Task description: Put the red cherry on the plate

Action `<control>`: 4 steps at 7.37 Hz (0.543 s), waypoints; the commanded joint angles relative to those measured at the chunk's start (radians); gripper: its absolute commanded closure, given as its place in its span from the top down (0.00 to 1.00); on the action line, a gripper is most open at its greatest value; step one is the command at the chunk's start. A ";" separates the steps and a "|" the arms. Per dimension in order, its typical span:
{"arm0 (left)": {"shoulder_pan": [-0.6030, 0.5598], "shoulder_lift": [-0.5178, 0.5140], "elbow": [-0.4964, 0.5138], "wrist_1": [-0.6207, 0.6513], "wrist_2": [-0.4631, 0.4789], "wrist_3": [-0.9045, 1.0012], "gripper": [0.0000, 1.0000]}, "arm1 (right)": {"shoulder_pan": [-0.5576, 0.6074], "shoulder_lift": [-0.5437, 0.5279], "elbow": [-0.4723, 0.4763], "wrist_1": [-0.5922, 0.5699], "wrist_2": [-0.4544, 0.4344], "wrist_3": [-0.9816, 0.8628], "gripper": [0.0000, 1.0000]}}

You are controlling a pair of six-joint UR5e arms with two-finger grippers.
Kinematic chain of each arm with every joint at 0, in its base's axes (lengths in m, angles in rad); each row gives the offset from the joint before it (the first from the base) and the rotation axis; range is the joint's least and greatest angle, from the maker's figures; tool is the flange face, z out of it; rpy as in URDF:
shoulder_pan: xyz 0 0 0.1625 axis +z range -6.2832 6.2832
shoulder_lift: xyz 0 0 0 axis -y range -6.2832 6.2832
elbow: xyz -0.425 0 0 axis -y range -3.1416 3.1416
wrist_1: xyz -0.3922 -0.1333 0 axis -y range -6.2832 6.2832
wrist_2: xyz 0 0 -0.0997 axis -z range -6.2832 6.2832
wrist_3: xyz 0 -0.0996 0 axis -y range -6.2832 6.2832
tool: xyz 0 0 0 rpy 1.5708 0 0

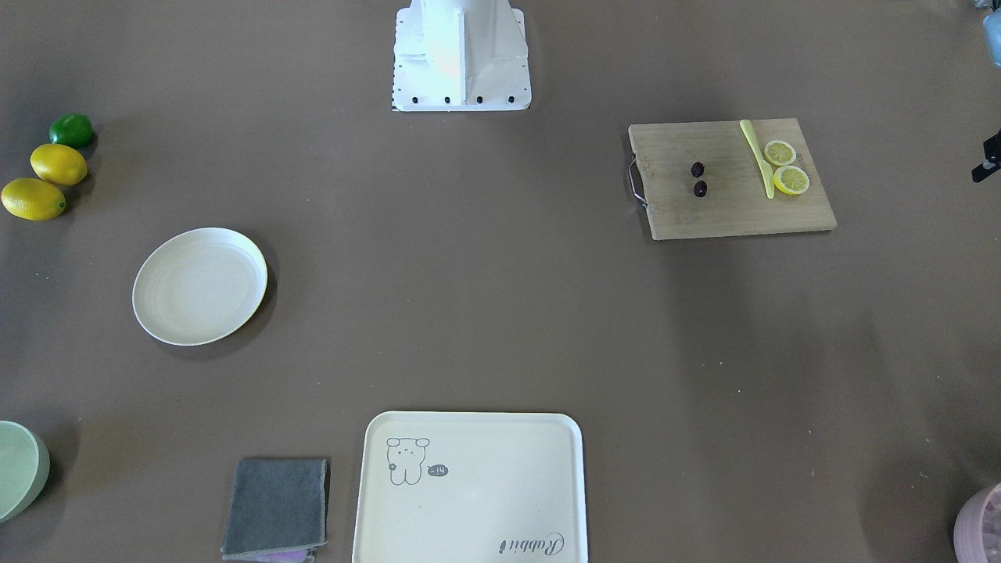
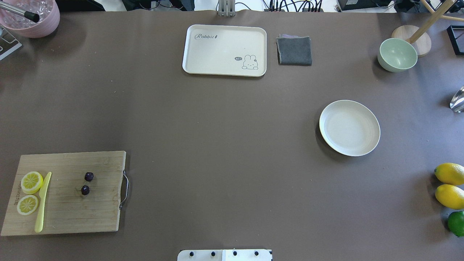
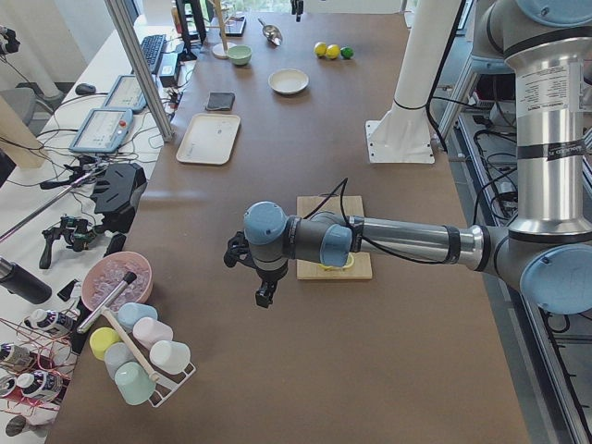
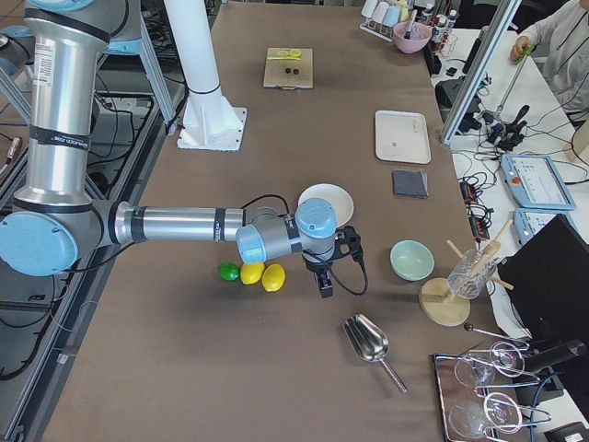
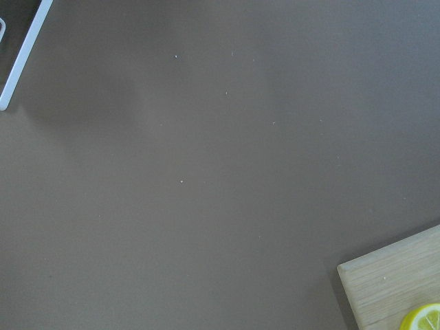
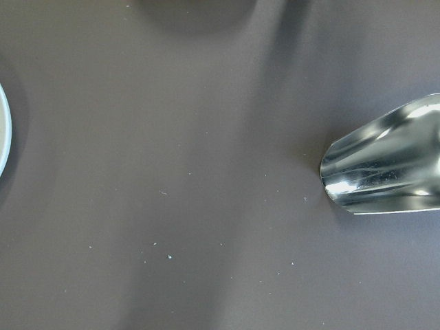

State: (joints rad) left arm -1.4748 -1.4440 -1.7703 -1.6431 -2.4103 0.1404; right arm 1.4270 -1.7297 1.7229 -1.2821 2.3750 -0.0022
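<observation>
1. you find the red cherry [image 2: 88, 176] lying on the wooden cutting board [image 2: 98, 210] at the robot's left, apart from the lemon slices [image 2: 32, 182].
2. the plate [image 2: 349, 127] sits well apart, on the robot's right.
3. the left gripper [image 3: 265, 294] hangs above the table beside the board; you cannot tell whether its fingers are apart or together.
4. the right gripper [image 4: 325, 284] hangs near the plate; its fingers' state cannot be told either.

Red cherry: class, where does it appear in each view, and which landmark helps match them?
Front-facing: red cherry upper right, on the cutting board.
Overhead: red cherry lower left, on the board.
Exterior left: cannot tell; the left arm covers the board's middle.
Exterior right: red cherry top, on the board.
Left wrist: not in it.
Right wrist: not in it.
Landmark: the cutting board.
</observation>
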 commanded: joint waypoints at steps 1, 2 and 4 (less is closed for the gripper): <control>-0.012 -0.003 -0.023 -0.001 0.005 -0.001 0.98 | -0.002 -0.002 -0.009 -0.002 -0.034 0.001 1.00; -0.013 0.000 -0.021 0.000 0.000 0.001 0.98 | -0.005 0.002 0.007 0.018 -0.022 0.004 1.00; -0.013 0.020 -0.041 0.000 -0.004 0.001 0.98 | -0.007 0.004 -0.009 0.037 -0.028 0.008 1.00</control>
State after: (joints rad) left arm -1.4869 -1.4392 -1.8005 -1.6431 -2.4112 0.1391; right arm 1.4216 -1.7301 1.7220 -1.2550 2.3543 0.0055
